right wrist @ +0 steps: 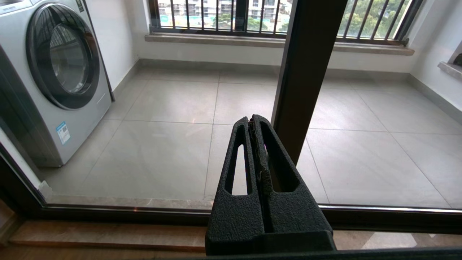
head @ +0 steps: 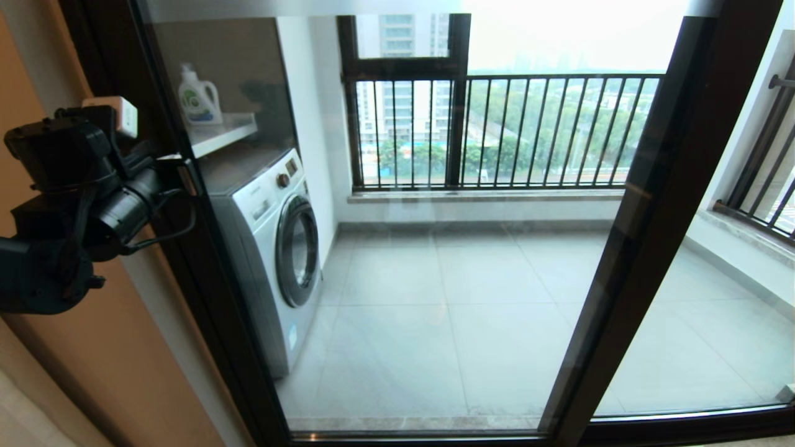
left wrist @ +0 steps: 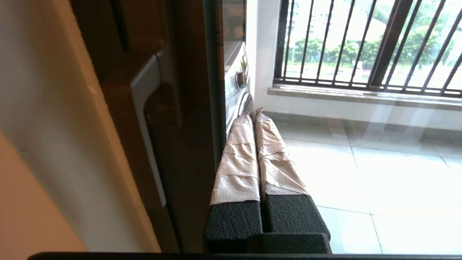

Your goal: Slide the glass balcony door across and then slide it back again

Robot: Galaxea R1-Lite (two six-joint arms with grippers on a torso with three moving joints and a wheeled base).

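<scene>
The glass balcony door point(head: 435, 248) fills the head view, its dark left upright point(head: 205, 292) standing against the wall jamb. The short handle point(head: 188, 177) sits on that upright, seen close in the left wrist view as a grey-edged bar point(left wrist: 149, 119). My left gripper point(head: 177, 166) is raised to handle height. It is shut, and its tape-wrapped fingers point(left wrist: 252, 113) lie along the upright's glass-side edge, beside the handle and holding nothing. My right gripper point(right wrist: 251, 121) is out of the head view. It is shut and empty, low in front of the glass by a dark middle upright point(right wrist: 306, 72).
A white washing machine point(head: 273, 248) stands behind the glass at left, under a shelf point(head: 227, 133) with a detergent bottle point(head: 199, 96). A window with black railing bars point(head: 528, 130) closes the balcony's far side. Another dark-framed glass panel point(head: 714, 323) lies right. The orange-tan wall point(head: 93, 372) is behind my left arm.
</scene>
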